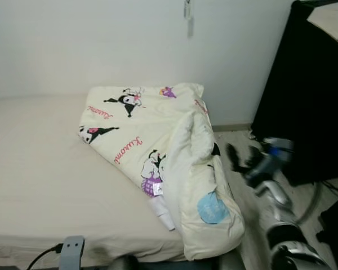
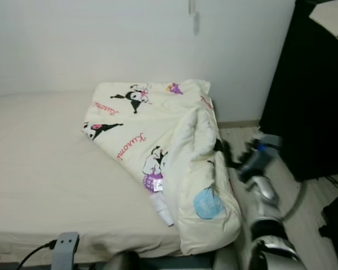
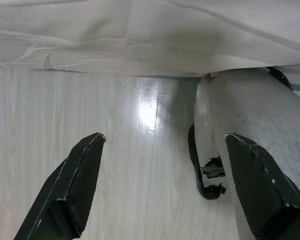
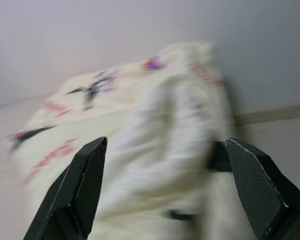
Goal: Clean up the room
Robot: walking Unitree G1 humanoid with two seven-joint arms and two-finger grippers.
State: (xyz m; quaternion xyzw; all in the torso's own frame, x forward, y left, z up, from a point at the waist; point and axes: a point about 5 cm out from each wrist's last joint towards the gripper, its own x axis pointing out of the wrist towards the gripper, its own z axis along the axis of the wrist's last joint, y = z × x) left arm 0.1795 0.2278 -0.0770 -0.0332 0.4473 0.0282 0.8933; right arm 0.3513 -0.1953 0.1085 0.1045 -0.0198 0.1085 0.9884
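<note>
A bed [image 1: 39, 185] with a plain cream sheet is seen against the white wall. On its right part a cream comforter [image 1: 163, 152] printed with cartoon figures and pink lettering lies loosely folded, one thick edge hanging over the bed's right side toward the pale floor [image 3: 115, 165]. It is judged soft, bulky and light, likely to sag and slide when lifted, so a hold on a thick rolled edge or corner, where several layers bunch, would be best. A small white tube-like item [image 1: 162, 212] lies on the sheet just beside the comforter's lower fold; its kind cannot be told. The right end effector [image 1: 239, 160] is raised beside the hanging edge, fingers spread and empty, blurred. The left end effector [image 3: 160, 190] is held low over the floor by the bed, fingers spread, nothing between them.
</note>
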